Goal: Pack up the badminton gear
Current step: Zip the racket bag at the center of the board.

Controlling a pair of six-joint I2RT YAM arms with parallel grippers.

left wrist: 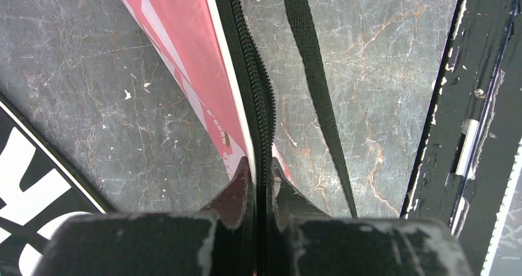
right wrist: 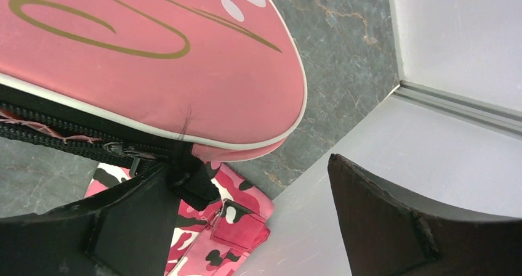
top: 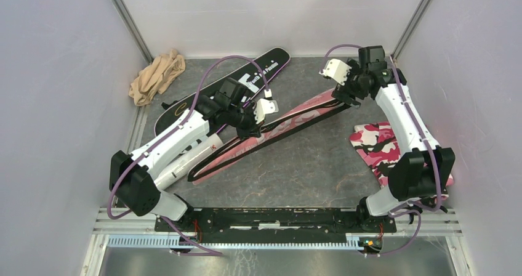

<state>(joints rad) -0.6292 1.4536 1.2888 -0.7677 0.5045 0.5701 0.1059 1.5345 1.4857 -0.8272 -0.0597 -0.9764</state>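
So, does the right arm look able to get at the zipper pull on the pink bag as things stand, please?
Probably yes: the right fingers stand open at the end of the pink bag, and the zipper pull shows bare beside one of them, with nothing over it.

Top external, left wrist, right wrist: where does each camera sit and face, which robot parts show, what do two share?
Top external: above and behind bases, looking down on table; both arms.
Left wrist: on left arm, looking down; left gripper pinching pink bag.
Right wrist: on right arm, facing bag's end; open right gripper.
Shared: pink bag.
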